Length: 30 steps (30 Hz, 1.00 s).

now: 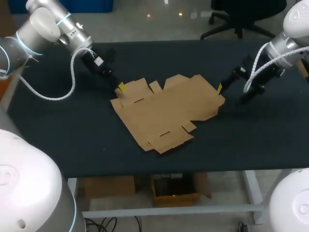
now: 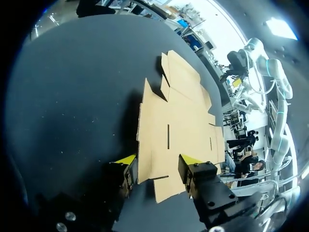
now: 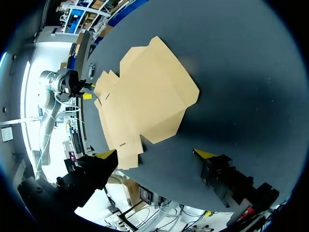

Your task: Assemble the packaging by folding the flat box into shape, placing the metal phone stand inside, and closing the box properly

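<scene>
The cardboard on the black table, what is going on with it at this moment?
The cardboard is a flat box, lying unfolded on the table. Two robot arms are at its opposite ends. The left gripper is open at one end, with a flap of the cardboard between its fingers. The right gripper is also open, at the other end, with one fingertip close to the cardboard's edge. Nothing is folded yet, and what looks like the phone stand lies on the table beyond the left gripper.

The brown cardboard flat box (image 1: 164,111) lies unfolded and flat near the middle of the black table (image 1: 72,140). Its flaps (image 1: 141,86) spread outward, with small slots (image 1: 165,133) cut in its panels.
</scene>
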Each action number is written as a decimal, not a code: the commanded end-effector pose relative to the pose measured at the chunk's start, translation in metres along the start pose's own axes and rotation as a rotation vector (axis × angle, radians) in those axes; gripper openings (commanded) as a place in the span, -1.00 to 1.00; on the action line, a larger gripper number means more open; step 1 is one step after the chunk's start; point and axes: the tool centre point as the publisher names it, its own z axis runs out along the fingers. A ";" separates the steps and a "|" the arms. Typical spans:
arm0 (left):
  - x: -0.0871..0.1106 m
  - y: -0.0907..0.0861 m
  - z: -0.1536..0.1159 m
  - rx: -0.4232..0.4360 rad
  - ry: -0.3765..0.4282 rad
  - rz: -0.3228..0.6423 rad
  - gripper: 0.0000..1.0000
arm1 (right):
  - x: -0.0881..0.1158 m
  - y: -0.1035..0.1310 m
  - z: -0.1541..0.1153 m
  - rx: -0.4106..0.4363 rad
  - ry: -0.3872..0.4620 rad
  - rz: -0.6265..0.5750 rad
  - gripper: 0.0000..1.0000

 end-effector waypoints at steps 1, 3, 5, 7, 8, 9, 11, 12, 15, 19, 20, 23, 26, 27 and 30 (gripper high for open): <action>-0.008 -0.006 0.003 -0.028 0.018 -0.011 -0.10 | -0.001 0.002 -0.001 0.009 0.003 -0.002 1.00; -0.008 -0.006 0.004 -0.027 0.020 -0.015 -0.36 | -0.002 0.001 -0.002 0.008 0.003 0.000 1.00; -0.009 -0.006 0.003 -0.013 0.020 -0.023 -1.00 | -0.003 0.001 -0.002 0.006 0.002 0.001 1.00; -0.008 -0.006 0.001 0.005 0.013 -0.028 -1.00 | -0.003 0.000 -0.002 0.006 0.002 0.001 1.00; -0.007 -0.006 0.000 0.013 0.010 -0.031 -1.00 | -0.003 0.000 -0.002 0.005 0.002 0.001 1.00; -0.006 -0.006 0.000 0.022 0.004 -0.033 -1.00 | -0.004 0.000 -0.002 0.005 0.002 0.000 1.00; -0.004 -0.006 -0.002 0.044 -0.012 -0.044 -1.00 | -0.004 0.000 -0.002 0.006 0.002 -0.001 1.00; -0.003 -0.005 -0.003 0.056 -0.017 -0.045 -1.00 | -0.004 0.000 -0.002 0.006 0.003 -0.002 1.00; 0.000 -0.003 -0.006 0.093 -0.036 -0.057 -1.00 | -0.004 0.000 -0.001 0.007 0.005 -0.002 1.00; 0.004 0.000 -0.009 0.149 -0.056 -0.073 -1.00 | -0.004 0.001 -0.001 0.009 0.005 -0.003 1.00; 0.005 0.001 -0.010 0.164 -0.058 -0.074 -1.00 | -0.004 0.001 -0.001 0.010 0.004 -0.004 1.00; 0.007 0.004 -0.013 0.209 -0.072 -0.080 -1.00 | -0.003 0.002 -0.001 0.011 0.003 -0.005 1.00; 0.011 0.007 -0.016 0.261 -0.085 -0.087 -1.00 | -0.002 0.003 0.000 0.014 0.001 -0.006 1.00; 0.011 0.008 -0.017 0.282 -0.100 -0.096 -1.00 | -0.002 0.003 0.000 0.014 0.000 -0.007 1.00; 0.015 0.013 -0.021 0.353 -0.106 -0.116 -1.00 | -0.002 0.004 0.000 0.015 -0.001 -0.006 1.00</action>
